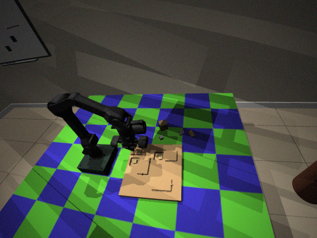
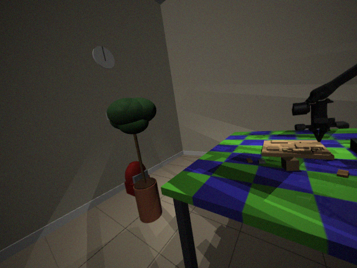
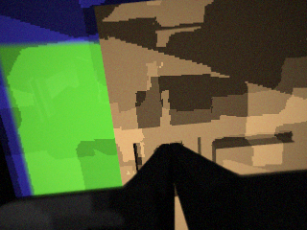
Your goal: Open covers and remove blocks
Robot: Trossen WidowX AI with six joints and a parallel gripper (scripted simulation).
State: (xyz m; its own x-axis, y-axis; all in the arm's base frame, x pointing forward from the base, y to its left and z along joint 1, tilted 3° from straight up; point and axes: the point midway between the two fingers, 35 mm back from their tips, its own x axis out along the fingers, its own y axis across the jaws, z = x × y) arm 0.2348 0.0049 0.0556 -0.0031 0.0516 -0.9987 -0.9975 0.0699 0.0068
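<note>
— Where is my gripper (image 1: 131, 148) (image 2: 318, 140) (image 3: 170, 151) at this moment?

— I have it pointing down, very low over the edge of the puzzle board (image 1: 152, 178) (image 2: 297, 156) (image 3: 129, 67) that is near the arm's base (image 1: 83, 167). The fingers are pressed together, with nothing between them.

— Why do you keep them closed?

— I judge that a closed tip is good for pushing a cover along its track, and I am not grasping a block now. Which cover I touch, I cannot tell; the fingers hide it.

— And the blocks?

— I cannot say surely which are blocks. Beside the board, on the table, lie a brown cube (image 1: 162, 124) (image 2: 291, 164), two small grey pieces and an orange-brown piece (image 1: 191, 133) (image 2: 249, 160). They are apart from the board, maybe for leaving the covers free.

— What stands in the way?

— Dark raised rails (image 1: 148, 166) could catch my fingertips, and patchy shadows make wells difficult to read. The potted plant (image 2: 131, 115) is on the floor, no obstacle.
</note>
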